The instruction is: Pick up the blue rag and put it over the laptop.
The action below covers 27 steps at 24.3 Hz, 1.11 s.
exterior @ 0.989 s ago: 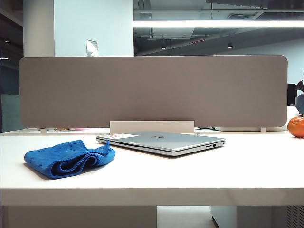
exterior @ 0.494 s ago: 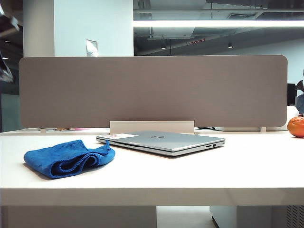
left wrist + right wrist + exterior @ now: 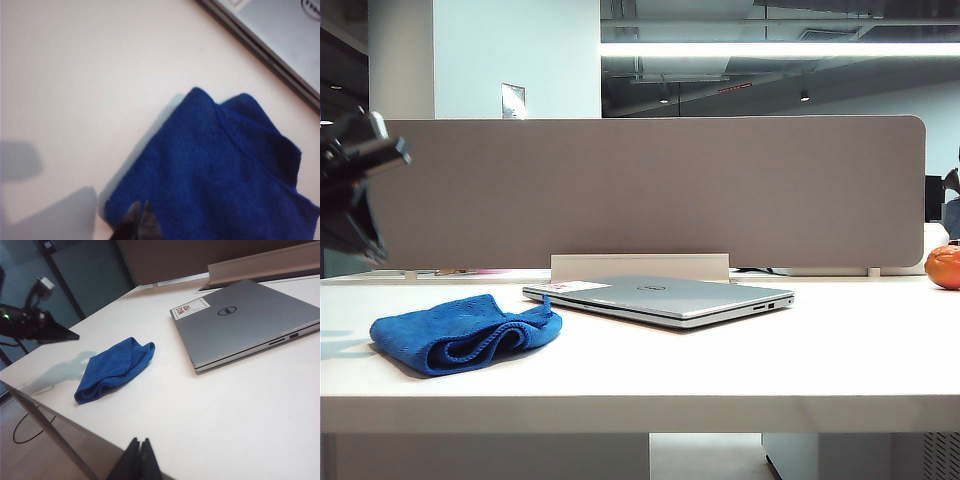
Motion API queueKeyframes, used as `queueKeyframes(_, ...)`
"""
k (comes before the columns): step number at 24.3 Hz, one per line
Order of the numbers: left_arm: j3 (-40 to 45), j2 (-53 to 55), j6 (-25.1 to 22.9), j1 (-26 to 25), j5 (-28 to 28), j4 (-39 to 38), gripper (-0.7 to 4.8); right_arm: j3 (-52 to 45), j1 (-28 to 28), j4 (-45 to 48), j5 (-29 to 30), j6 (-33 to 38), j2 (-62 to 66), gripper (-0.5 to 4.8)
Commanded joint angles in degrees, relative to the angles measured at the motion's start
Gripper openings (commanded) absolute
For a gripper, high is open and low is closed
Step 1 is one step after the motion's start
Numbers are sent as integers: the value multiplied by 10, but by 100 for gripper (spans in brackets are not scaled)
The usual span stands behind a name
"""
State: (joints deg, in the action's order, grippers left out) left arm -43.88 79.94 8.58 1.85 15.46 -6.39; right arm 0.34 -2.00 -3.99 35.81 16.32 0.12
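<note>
The blue rag [image 3: 460, 335] lies crumpled on the white table [image 3: 720, 370], left of the laptop. The silver-grey laptop [image 3: 665, 295] is closed, with a round logo and a white-red sticker on its lid [image 3: 245, 325]. My left gripper [image 3: 370, 240] hangs at the far left, above and left of the rag, not touching it. In the left wrist view its tips [image 3: 140, 207] are shut and empty over the rag [image 3: 215, 175], with a laptop corner [image 3: 280, 35] beyond. My right gripper [image 3: 140, 442] is shut and empty above the table's near edge, far from the rag [image 3: 115, 367].
A grey partition panel [image 3: 640, 190] stands along the table's back, with a low white ledge [image 3: 640, 267] behind the laptop. An orange fruit [image 3: 943, 267] sits at the far right. The left arm [image 3: 35, 322] hovers over the table's left end.
The left arm has come into the exterior view from the upper left and dropped lower toward the rag. Rag, laptop and right gripper have not moved.
</note>
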Motion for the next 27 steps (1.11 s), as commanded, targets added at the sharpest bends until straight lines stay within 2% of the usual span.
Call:
queueKeyframes(1, -9, 23, -2, 2, 2, 5, 43, -2, 0, -1, -1, 2, -1, -5)
queueKeyframes(4, -10, 41, 0, 2, 2, 5, 226, -2, -1, -5, -1, 2, -1, -5)
queueKeyframes(15, -10, 73, -2, 10, -2, 5, 230, -2, 0, -5, -1, 2, -1, -5)
queueKeyframes(18, -10, 86, -2, 10, -2, 8, 260, -2, 0, -5, -1, 2, -1, -5)
queueKeyframes(21, -10, 96, -2, 10, -2, 10, 316, -2, 0, -5, -1, 2, -1, -5)
queueKeyframes(27, -10, 114, -2, 16, -2, 27, 317, -2, 0, -5, -1, 2, -1, -5)
